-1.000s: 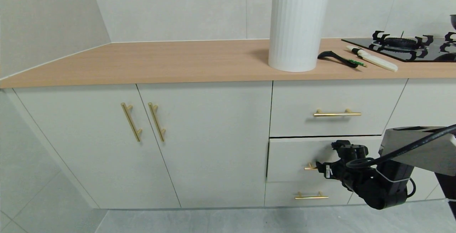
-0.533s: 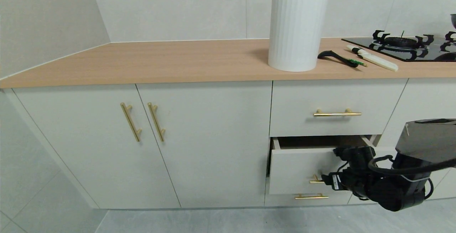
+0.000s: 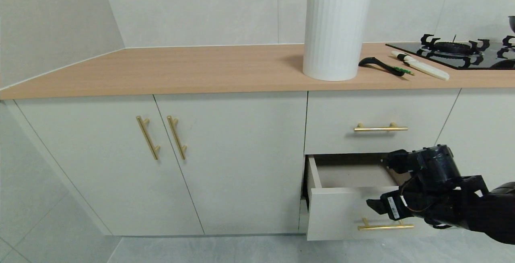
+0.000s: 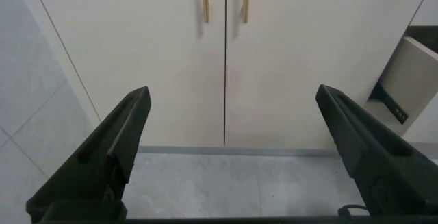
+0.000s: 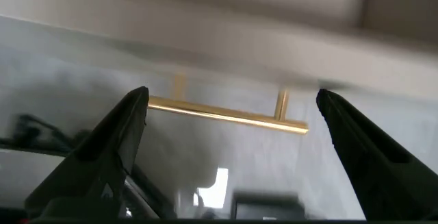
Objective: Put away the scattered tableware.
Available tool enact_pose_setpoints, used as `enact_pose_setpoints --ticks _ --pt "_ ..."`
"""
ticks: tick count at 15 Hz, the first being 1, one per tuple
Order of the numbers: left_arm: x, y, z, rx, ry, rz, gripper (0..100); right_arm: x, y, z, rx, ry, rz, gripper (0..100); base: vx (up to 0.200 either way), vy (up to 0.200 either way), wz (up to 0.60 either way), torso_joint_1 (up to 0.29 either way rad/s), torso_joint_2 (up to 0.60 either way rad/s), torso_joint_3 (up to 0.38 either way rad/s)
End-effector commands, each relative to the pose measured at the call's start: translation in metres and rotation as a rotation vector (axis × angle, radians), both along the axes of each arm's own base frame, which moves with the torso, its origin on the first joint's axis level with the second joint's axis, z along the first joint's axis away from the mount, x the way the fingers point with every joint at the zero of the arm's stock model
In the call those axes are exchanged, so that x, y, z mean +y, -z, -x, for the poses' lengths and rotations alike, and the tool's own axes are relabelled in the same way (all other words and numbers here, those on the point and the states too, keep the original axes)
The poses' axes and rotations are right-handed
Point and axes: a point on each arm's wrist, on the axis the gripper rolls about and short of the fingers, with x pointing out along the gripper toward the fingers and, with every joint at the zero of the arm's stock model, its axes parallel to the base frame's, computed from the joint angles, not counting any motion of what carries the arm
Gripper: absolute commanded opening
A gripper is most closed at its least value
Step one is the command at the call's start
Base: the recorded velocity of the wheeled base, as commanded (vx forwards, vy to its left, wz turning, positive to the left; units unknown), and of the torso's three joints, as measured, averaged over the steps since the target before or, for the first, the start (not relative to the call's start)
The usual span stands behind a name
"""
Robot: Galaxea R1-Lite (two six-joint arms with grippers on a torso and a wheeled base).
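1. The middle white drawer (image 3: 340, 210) stands much farther out of the cabinet than half a second ago; a second ago it was barely cracked.
2. My right gripper (image 5: 231, 98) has come back with the drawer. It was on the gold bar handle (image 3: 385, 226) before. Now it sits just above that handle and off it, jaws spread wide and holding nothing.
3. My left gripper (image 4: 231, 94) is also wide open and holds nothing. It faces the pair of white cupboard doors (image 4: 226, 59) low down, near the grey floor (image 4: 226, 183).
4. The tableware lies on the wooden countertop (image 3: 181, 70). A black curved-handle utensil (image 3: 380, 65) is just right of the tall white ribbed cylinder (image 3: 336, 35). A long white utensil (image 3: 424, 68) is right of the black one, beside the black gas hob (image 3: 454, 56).
5. Both lie flat, nearly parallel. Their long axes run diagonally from back-left to front-right. The black utensil's rounded end points at the cylinder, and the white one's far end points at the hob's back-left corner.
6. Both near ends stop short of the counter's front edge. The open drawer is below them, under the shut top drawer (image 3: 378, 114). Its left side wall is close to the cupboard door.
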Motion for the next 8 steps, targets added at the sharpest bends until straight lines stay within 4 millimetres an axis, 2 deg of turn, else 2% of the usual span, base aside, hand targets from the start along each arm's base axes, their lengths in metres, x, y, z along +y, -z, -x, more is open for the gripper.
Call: enact_pose_setpoints --ticks 1,3,8 --pt "0.000 0.000 0.000 0.002 -0.001 0.001 100 -0.001 -0.037 0.012 -0.134 -0.008 -0.055 100 0.000 0.000 0.00 0.000 0.00 0.000" --pt "0.000 0.000 0.000 0.000 0.001 0.001 100 0.002 -0.036 0.004 -0.132 0.021 -0.090 100 0.000 0.000 0.00 0.000 0.00 0.000" --pt "0.000 0.000 0.000 0.000 -0.001 -0.001 100 0.005 -0.009 -0.027 -0.159 0.121 -0.115 100 0.000 0.000 0.00 0.000 0.00 0.000"
